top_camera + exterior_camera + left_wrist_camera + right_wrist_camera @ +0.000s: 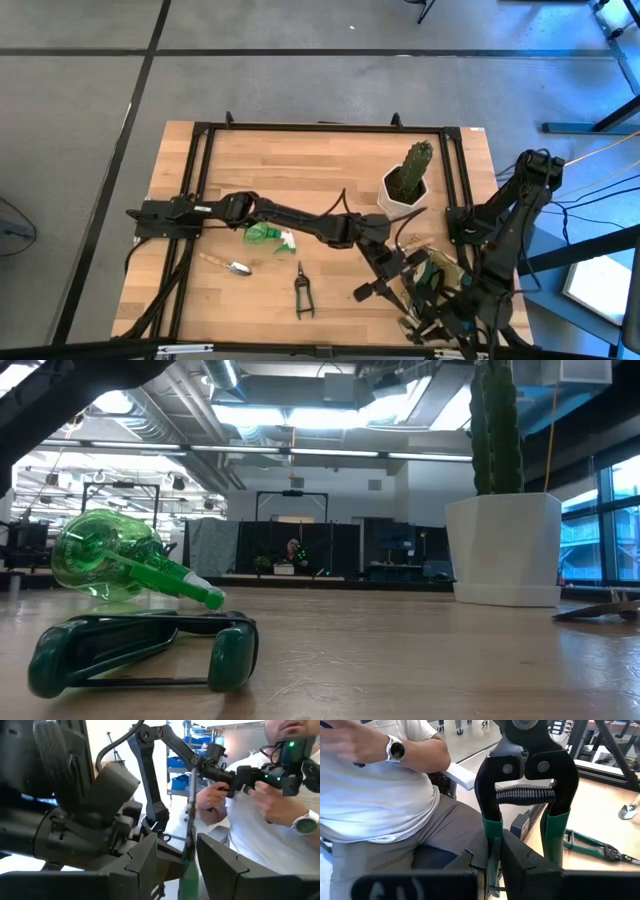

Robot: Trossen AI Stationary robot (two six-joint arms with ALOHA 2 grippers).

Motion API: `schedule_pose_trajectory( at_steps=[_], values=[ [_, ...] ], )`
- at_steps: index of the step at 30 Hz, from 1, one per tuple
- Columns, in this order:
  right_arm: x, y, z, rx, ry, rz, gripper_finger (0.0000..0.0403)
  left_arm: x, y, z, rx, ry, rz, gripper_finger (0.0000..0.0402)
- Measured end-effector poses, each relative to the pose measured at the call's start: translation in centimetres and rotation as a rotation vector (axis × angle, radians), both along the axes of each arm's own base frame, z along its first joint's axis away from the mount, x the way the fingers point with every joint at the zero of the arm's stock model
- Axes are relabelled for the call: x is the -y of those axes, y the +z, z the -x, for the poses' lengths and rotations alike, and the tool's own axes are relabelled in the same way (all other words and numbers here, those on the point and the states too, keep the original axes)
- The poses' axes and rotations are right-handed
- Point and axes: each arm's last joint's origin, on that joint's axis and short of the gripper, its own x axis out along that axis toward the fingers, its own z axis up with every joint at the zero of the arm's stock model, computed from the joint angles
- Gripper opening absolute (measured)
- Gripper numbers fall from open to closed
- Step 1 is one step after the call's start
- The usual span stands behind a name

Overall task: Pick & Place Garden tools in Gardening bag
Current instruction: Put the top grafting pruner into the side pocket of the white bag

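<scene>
My left gripper (177,862) reaches level over the table's near right, by the gardening bag (443,262), which the arms mostly hide. An upright tool with a green handle (189,875) and a metal shaft stands between its parted fingers. My right gripper (502,865) is beside it, shut on that same tool, green-handled pruning shears (525,775). More pruning shears (303,292), a trowel (228,266) and the green spray bottle (268,234) lie flat on the table. My left gripper has the tool's green handle (190,870) close against one finger (220,862), with a gap showing toward the other; whether it touches the handle I cannot tell. My right gripper pinches one green handle (492,852) of the shears between its two fingers. The fingers lie across that handle. The shears stand upright across the fingertips, spring and black head uppermost, lifted clear of the table.
A cactus in a white pot (405,185) stands at the far right, just behind the arms. A person in a white shirt (375,795) sits off the table's near right corner. Bare wood lies at the far left (280,165).
</scene>
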Motion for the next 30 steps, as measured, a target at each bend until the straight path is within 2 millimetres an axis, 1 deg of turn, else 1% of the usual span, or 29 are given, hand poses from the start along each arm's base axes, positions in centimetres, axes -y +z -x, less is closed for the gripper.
schedule_pose_trajectory(
  at_steps=[3, 7, 10, 17, 21, 25, 30],
  values=[
    [0.3, -0.1, -0.5, -0.005, -0.019, 0.007, 0.0026, 0.1, 0.0, 0.1, -0.020, -0.025, 0.010, 0.0146],
    [0.9, 0.1, -1.1, -0.008, -0.045, 0.009, 0.0026, 1.1, -0.3, 0.3, -0.046, -0.046, 0.001, 0.0159],
    [1.1, 0.3, -1.1, -0.018, -0.034, 0.002, 0.0026, 1.4, -0.7, 0.4, -0.063, -0.042, -0.036, 0.0165],
    [1.1, 0.3, -1.1, -0.033, -0.053, -0.021, 0.0026, 1.4, -1.2, 0.4, -0.060, -0.016, -0.078, 0.0162],
    [1.1, 0.2, -1.1, -0.051, -0.069, -0.036, 0.0026, 1.7, -1.6, 0.4, -0.052, 0.023, -0.126, 0.0157],
    [1.2, 0.1, -1.1, -0.058, -0.085, -0.037, 0.0026, 2.4, -1.4, 0.8, -0.049, 0.077, -0.198, 0.0155],
    [1.3, 0.1, -1.2, -0.050, -0.096, -0.032, 0.0026, 2.6, -1.0, 1.0, -0.046, 0.072, -0.201, 0.0156]
  ],
)
